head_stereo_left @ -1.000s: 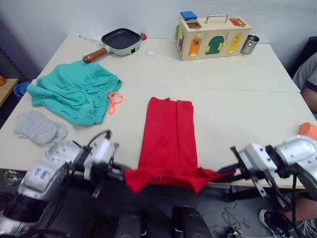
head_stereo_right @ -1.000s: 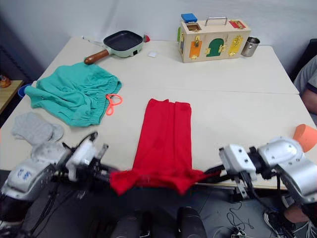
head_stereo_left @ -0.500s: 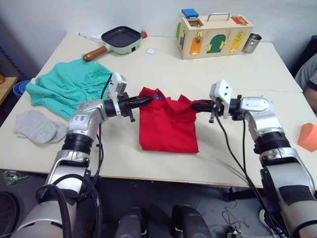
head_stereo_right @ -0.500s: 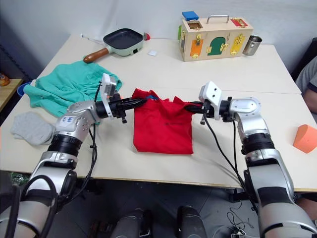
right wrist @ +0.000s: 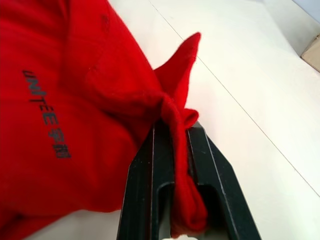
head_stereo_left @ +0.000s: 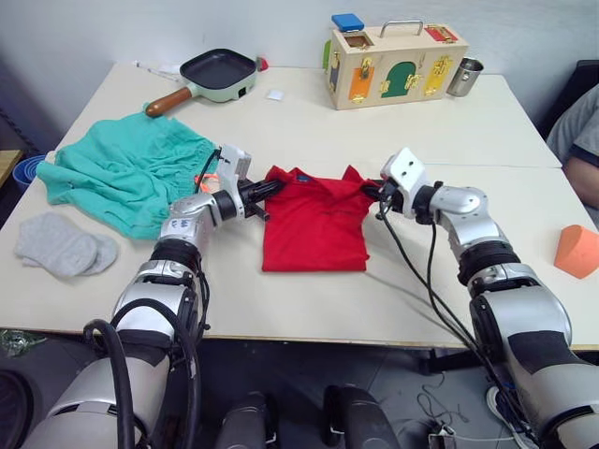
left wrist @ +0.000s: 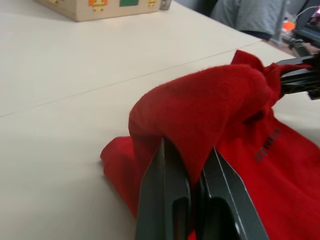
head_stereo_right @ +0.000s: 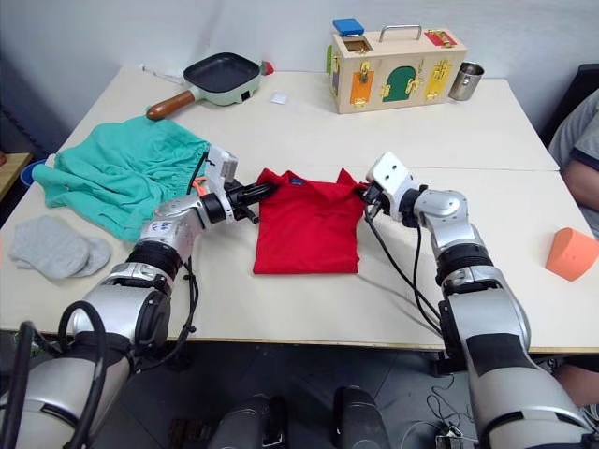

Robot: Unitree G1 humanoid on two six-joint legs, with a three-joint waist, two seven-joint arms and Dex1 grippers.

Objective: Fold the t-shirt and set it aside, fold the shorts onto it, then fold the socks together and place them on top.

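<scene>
The t-shirt (head_stereo_left: 314, 223) lies folded in half at the middle of the table (head_stereo_left: 421, 290), with both tools clamped on its far corners: the left tool (head_stereo_left: 265, 189) pinches the corner at 10 o'clock and the right tool (head_stereo_left: 370, 192) the corner at 2 o'clock. The shorts (head_stereo_left: 126, 178) lie spread out at 9 o'clock of the shirt. The socks (head_stereo_left: 61, 245) rest at 8 o'clock near the table's edge.

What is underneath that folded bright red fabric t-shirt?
The bright red fabric t-shirt lies folded on the pale table, each tool pinching a far corner. Whatever lies beneath or between its layers is covered.
</scene>
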